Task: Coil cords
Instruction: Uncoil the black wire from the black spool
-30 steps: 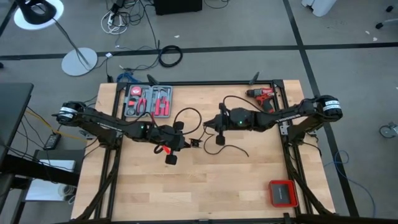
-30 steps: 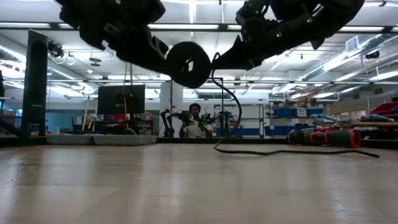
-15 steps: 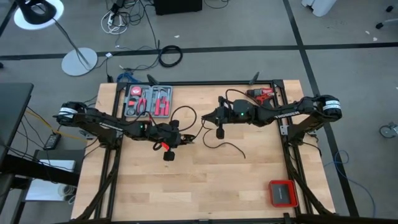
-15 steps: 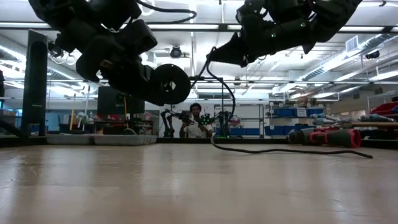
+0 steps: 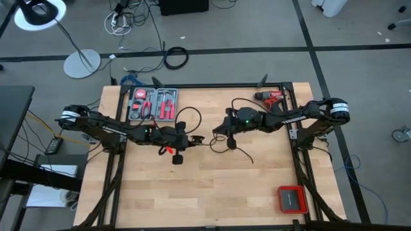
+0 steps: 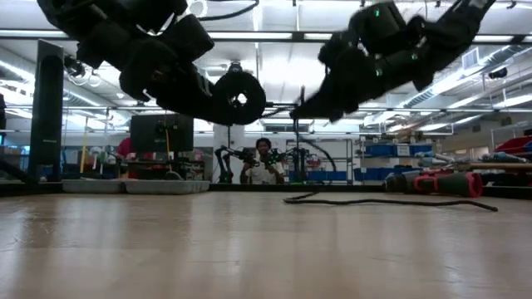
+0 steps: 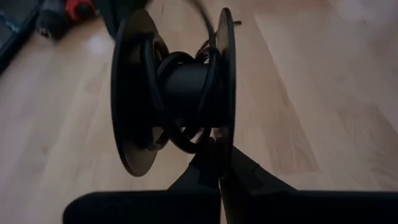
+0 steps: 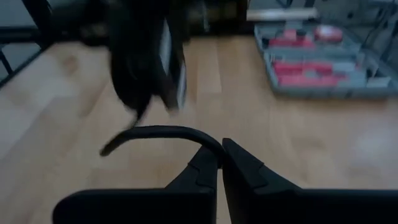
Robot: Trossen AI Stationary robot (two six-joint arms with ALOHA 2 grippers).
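Black cord is partly wound on a spool clamped by the closed left gripper; closed right gripper pinches the cord, remainder trailing on the desk.

Light: bright, even, from ceiling strips overhead
Glare: pale sheen on the counter
Blur: right wrist view smeared; tool tray soft
Shadows: faint
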